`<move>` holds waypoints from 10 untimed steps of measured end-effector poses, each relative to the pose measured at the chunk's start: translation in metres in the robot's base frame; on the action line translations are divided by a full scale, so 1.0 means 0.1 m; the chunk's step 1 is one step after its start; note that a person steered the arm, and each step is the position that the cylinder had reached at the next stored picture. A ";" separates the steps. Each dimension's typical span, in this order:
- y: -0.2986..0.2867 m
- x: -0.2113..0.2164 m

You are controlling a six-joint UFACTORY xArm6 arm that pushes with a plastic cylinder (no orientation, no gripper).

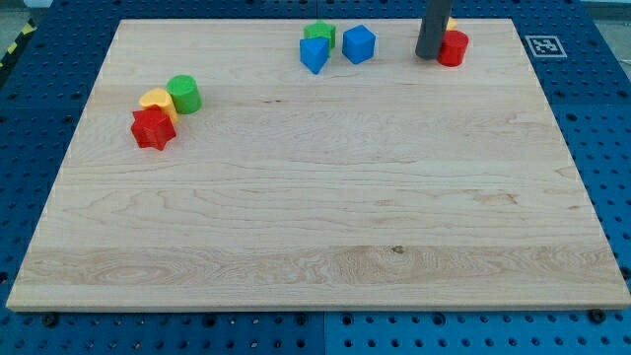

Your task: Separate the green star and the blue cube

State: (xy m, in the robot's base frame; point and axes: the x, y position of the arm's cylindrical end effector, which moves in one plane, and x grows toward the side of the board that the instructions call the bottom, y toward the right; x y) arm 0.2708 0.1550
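Observation:
The green star (320,34) sits near the view's top, left of centre-right. The blue cube (359,44) lies just to its right, a small gap apart. A second blue block (314,55), wedge-like, touches the green star's lower edge. My tip (429,55) is the lower end of the dark rod at the view's top right. It stands to the right of the blue cube, well apart from it, and next to a red cylinder (453,47).
A yellow block (450,24) peeks out behind the rod. At the view's left a green cylinder (183,94), a yellow block (156,101) and a red star (153,128) cluster together. The wooden board (315,217) lies on a blue perforated table.

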 end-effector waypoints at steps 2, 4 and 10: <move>-0.16 -0.40; -1.28 -0.48; -1.36 -0.08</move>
State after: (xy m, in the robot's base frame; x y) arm 0.2633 0.0190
